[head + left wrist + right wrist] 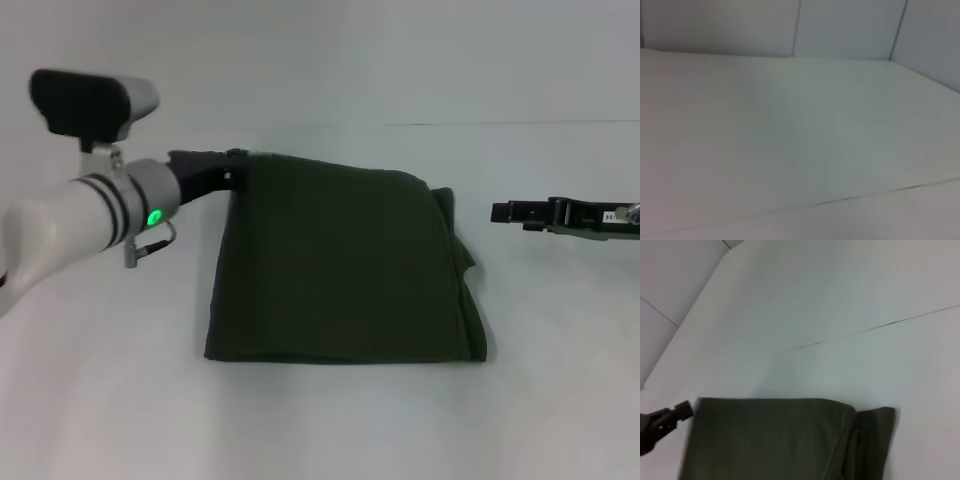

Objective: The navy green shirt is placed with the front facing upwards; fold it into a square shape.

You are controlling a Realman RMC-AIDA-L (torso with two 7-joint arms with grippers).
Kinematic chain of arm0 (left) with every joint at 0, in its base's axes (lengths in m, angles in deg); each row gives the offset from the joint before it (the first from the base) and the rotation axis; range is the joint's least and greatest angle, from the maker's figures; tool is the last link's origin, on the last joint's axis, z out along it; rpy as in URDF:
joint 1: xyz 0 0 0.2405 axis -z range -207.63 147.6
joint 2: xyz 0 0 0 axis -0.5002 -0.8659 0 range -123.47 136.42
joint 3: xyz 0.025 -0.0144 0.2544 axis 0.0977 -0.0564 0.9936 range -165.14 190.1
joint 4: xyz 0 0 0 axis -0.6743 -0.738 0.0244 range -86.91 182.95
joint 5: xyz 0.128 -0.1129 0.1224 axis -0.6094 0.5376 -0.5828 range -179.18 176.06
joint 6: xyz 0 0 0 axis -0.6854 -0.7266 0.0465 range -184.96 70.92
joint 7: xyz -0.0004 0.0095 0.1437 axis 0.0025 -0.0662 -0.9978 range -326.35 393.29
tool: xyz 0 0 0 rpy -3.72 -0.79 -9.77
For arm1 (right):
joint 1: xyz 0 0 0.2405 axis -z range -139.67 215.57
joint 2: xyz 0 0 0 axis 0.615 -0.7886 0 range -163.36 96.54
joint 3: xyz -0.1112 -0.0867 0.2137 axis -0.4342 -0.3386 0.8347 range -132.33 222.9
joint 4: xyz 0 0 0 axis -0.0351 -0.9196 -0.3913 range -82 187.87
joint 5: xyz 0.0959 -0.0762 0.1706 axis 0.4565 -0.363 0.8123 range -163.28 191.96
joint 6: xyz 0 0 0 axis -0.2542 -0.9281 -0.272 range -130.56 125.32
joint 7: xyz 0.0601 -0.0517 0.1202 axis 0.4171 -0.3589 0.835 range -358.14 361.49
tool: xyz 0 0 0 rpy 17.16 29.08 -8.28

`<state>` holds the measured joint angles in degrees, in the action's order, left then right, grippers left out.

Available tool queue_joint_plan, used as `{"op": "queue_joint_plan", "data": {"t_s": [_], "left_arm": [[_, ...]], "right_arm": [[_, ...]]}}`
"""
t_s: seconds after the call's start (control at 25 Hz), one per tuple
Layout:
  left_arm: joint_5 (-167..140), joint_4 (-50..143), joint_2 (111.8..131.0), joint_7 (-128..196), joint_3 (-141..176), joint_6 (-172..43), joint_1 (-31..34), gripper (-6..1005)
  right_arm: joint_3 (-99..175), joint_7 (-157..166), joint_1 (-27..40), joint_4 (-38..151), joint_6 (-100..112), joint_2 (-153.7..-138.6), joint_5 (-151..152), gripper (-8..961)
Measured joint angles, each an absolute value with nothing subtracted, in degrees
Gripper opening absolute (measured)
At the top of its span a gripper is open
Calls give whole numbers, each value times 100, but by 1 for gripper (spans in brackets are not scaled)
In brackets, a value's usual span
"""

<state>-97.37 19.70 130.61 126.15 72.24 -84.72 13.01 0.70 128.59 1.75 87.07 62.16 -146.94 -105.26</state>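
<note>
table white | navy green shirt folded near-square at centre, loose layers bunched on right edge | left gripper at far-left corner, fingers look pinched on cloth | right gripper right, apart, finger gap: cannot tell | step: free corner without dragging | right wrist view shows far fold; left wrist only table

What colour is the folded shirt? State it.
Dark olive green, plain, no print showing on the navy green shirt; clearest in the head view.

One navy green shirt; two pincers: left pincer, right pincer.
</note>
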Motion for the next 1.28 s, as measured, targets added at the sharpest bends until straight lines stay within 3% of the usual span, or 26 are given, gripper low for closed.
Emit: {"op": "queue_joint_plan", "data": {"t_s": [0.24, 0.52, 0.72, 1.0, 1.12, 1.28], "left_arm": [[-9449, 952, 13092, 13108, 7141, -8915, 422, 122], [-9003, -368, 13120, 13229, 6723, -11763, -720, 294], [-8951, -443, 13106, 13176, 5950, -14044, -944, 485], [-8953, -297, 13082, 12886, 4816, -16075, -1241, 775], [-9006, -280, 13094, 12848, 4668, -16312, -1373, 835], [-9295, -321, 13094, 12696, 4668, -16547, -1399, 894]], "right_arm": [[184, 12565, 228, 8754, 6176, -14703, -10492, 720], [880, 11153, 446, 8790, 7127, -14852, -9886, 723], [952, 10005, 819, 8852, 8493, -14912, -9241, 725], [949, 8607, 1287, 9014, 9832, -15085, -9146, 852], [893, 8508, 1351, 9035, 10073, -15104, -9214, 914], [822, 8565, 1337, 9298, 10388, -15127, -9488, 912]]}}
